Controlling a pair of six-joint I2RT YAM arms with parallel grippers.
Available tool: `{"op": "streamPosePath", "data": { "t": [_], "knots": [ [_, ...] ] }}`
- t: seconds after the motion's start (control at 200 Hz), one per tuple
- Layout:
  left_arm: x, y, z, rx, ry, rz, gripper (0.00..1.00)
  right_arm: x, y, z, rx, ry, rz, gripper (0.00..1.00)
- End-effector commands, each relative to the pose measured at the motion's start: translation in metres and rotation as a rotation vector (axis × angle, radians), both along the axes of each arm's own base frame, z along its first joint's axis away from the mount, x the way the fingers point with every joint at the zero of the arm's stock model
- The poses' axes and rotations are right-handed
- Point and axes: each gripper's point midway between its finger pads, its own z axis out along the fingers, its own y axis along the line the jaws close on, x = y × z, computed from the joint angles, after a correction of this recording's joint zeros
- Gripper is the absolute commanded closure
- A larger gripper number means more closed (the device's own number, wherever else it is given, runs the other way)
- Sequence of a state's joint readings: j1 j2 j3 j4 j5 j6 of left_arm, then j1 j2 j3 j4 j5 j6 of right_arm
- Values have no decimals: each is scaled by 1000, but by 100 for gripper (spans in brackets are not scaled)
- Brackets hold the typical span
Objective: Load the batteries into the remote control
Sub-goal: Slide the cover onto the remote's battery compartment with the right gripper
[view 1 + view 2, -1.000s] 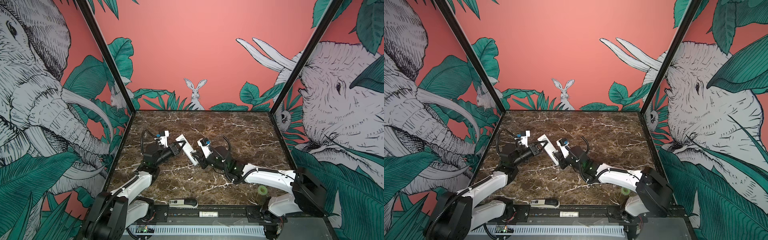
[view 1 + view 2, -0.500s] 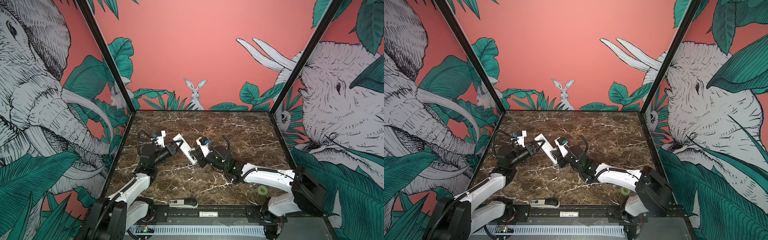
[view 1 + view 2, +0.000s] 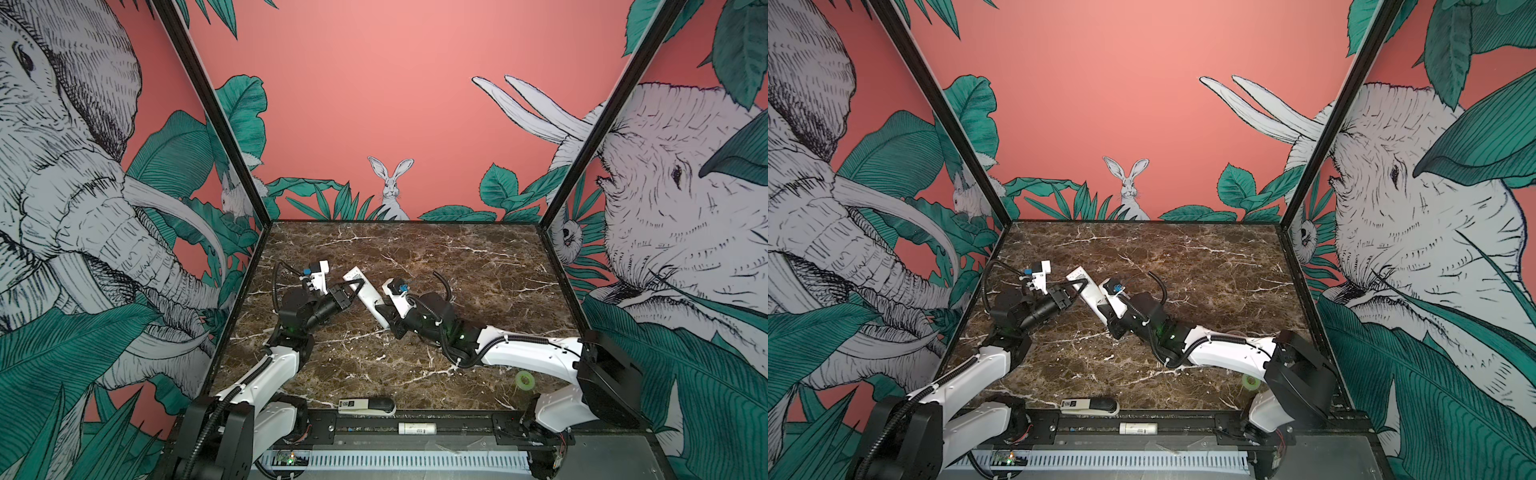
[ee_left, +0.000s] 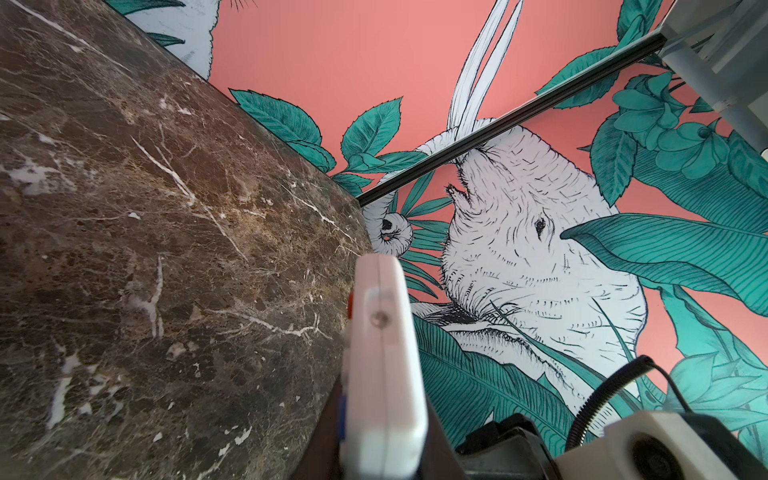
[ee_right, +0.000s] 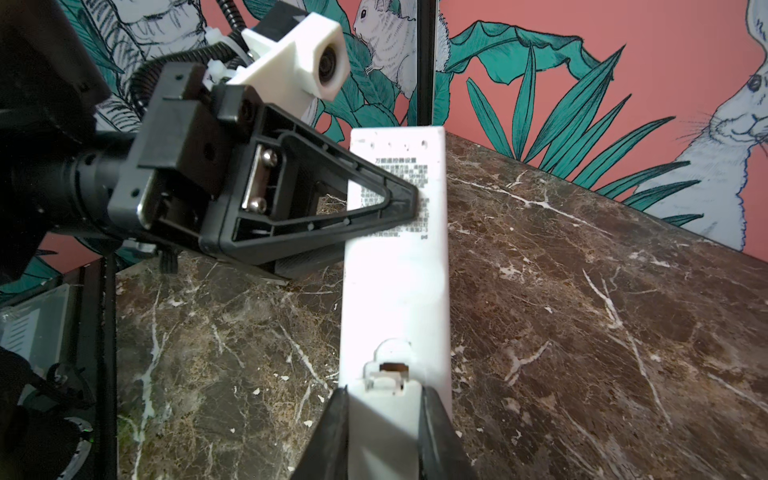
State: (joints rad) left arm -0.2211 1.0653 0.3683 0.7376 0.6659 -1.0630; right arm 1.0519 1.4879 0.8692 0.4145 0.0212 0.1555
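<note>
The remote control (image 3: 362, 289) (image 3: 1084, 286) is a slim white bar held off the marble table by both grippers. My left gripper (image 3: 354, 286) (image 3: 1076, 286) is shut on its far part, across the printed label (image 5: 399, 195). In the left wrist view the remote (image 4: 382, 353) shows edge-on between dark fingers (image 4: 326, 440). My right gripper (image 5: 382, 440) is shut on the near end, its fingers (image 5: 332, 432) flanking the battery cover latch (image 5: 390, 374). The batteries are out of view.
A white-and-black stapler (image 3: 365, 405) lies at the table's front edge. A white labelled tube (image 3: 417, 428) rests on the black rail below it. A green tape roll (image 3: 525, 379) sits near the right arm's base. Walls close off three sides.
Both grippers, with the remote between them, have drifted slightly to the left and toward the back. Both grips are unchanged.
</note>
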Motion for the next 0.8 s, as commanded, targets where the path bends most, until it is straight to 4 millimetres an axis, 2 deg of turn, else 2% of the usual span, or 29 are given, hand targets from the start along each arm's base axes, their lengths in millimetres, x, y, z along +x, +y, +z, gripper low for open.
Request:
{"op": "streamPosePath", "data": {
  "t": [0.0,0.19,0.435,0.59,0.795],
  "knots": [
    [-6,1,28,-35,-73,-19,100,0,-3,-18,-105,-26,-6,79],
    [-7,2,33,-42,-79,-26,100,0,-9,-24,-135,-54,-7,79],
    [-6,2,38,-54,-77,-34,100,-5,-2,-23,-117,-60,39,79],
    [-6,2,40,-45,-88,-37,100,-7,-2,-25,-112,-32,43,74],
    [-7,1,42,-40,-100,-45,100,-14,1,-18,-104,-39,83,75]
  ]
}}
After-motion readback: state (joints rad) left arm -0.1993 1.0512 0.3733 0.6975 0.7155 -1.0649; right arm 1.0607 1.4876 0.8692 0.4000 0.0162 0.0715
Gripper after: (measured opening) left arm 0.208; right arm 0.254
